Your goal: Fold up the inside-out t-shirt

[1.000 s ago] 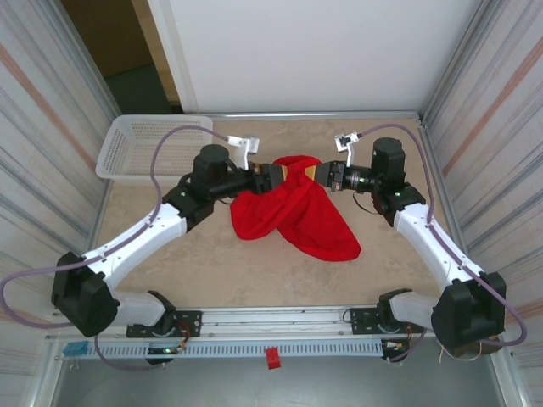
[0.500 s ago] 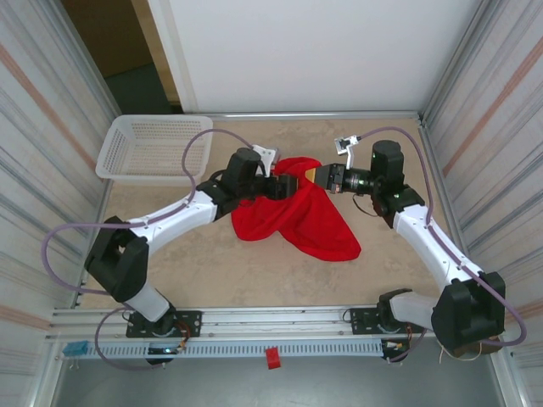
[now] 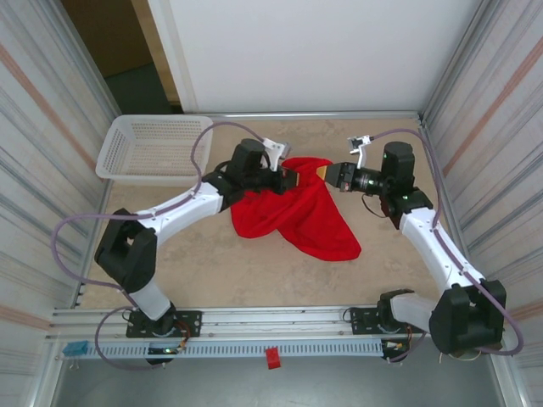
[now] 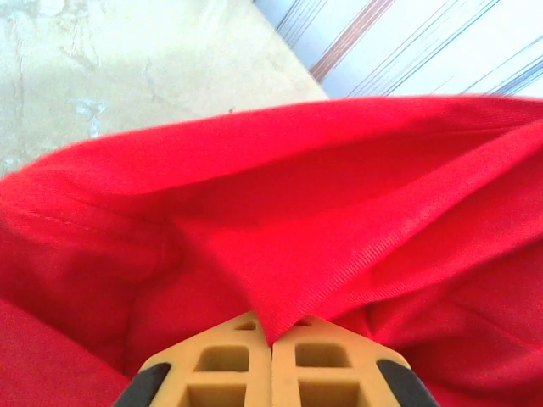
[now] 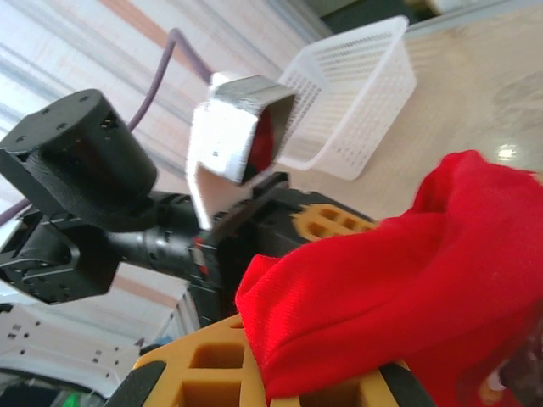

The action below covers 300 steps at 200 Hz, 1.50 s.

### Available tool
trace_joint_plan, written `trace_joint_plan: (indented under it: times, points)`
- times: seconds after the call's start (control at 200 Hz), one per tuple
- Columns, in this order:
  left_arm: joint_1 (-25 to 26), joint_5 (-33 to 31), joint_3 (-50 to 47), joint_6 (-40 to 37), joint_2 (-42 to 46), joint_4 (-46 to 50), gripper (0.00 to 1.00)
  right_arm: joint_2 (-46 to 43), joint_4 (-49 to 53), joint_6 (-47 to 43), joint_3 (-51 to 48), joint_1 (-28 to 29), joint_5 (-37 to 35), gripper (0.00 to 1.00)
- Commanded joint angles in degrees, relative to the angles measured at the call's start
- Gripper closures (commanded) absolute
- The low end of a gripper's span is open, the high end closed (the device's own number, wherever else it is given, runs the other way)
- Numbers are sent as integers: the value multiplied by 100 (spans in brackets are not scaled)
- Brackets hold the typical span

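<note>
The inside-out t-shirt (image 3: 299, 219) is bright red cloth, its top lifted between the two grippers and the rest draped down onto the table. My left gripper (image 3: 293, 180) is shut on a ribbed fold of the t-shirt (image 4: 322, 212), which is pinched between the yellow jaws of the left gripper (image 4: 271, 337). Facing it from the right, my right gripper (image 3: 327, 172) is shut on another bunch of the t-shirt (image 5: 407, 280). That bunch spills over the fingers of the right gripper (image 5: 265, 383). The two grippers are close together, with the left gripper's fingers (image 5: 327, 222) just behind the cloth.
A white mesh basket (image 3: 153, 149) stands at the table's far left, also seen as the basket (image 5: 361, 89) behind the left arm. Corrugated side walls close in the table on both sides. Bare tabletop (image 3: 212, 271) lies in front of the shirt.
My left arm reached further right and its jaws, open before, closed on the shirt's upper edge. My right gripper, still gripping, shifted slightly right, stretching the cloth.
</note>
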<state>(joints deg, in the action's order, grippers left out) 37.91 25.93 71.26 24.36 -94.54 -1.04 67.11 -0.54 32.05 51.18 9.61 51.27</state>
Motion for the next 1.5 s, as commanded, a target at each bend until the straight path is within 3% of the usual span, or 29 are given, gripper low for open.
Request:
trace_joint_plan:
  times: [0.0, 0.115, 0.16, 0.215, 0.26, 0.361, 0.451, 0.546, 0.862, 0.972, 1.222, 1.252, 1.292, 1.373, 1.498]
  points:
    - [-285, 1381, 304, 549, 556, -253, 100, 413, 493, -543, 104, -117, -608, 100]
    - [-484, 2305, 293, 1368, 798, -1057, 100, 948, 786, -650, 321, -126, -1520, 99]
    - [-560, 2619, 239, 1848, 823, -1613, 100, 1076, 896, -631, 421, -141, -1764, 85]
    - [-639, 2781, 123, 2453, 837, -2330, 100, 1096, 1006, -612, 508, -143, -1926, 60]
    - [-695, 2786, 50, 2848, 828, -2774, 100, 1011, 1150, -604, 571, -143, -2010, 51]
    - [-763, 2820, 8, 3430, 724, -3516, 100, 363, 1433, -568, 528, -104, -2153, 48]
    - [-759, 2930, 119, 3502, 626, -3614, 100, -411, 1695, -529, 444, -11, -2279, 45]
    - [-759, 3027, 220, 3401, 579, -3498, 100, -952, 1798, -525, 417, 171, -2408, 34]
    - [-700, 3059, 353, 3338, 551, -3291, 100, -382, 1759, -973, 1131, 1199, -2656, 28]
    - [-650, 3050, 382, 3338, 564, -3271, 100, -51, 1634, -999, 1225, 1281, -2726, 30]
    - [-548, 3164, 428, 3338, 543, -3271, 100, 933, 1445, -1061, 1677, 1211, -2642, 46]
    - [-548, 3175, 417, 3347, 542, -3285, 100, 1056, 1429, -1069, 1730, 1210, -2562, 51]
    - [-561, 3168, 393, 3335, 547, -3274, 100, 1189, 1382, -1074, 1796, 1202, -2361, 71]
    - [-645, 3036, 309, 3260, 573, -3160, 100, 1280, 1334, -1091, 1841, 1186, -1895, 99]
    - [-1010, 2582, 119, 3043, 612, -2741, 100, 989, 1217, -991, 1671, 976, -1016, 100]
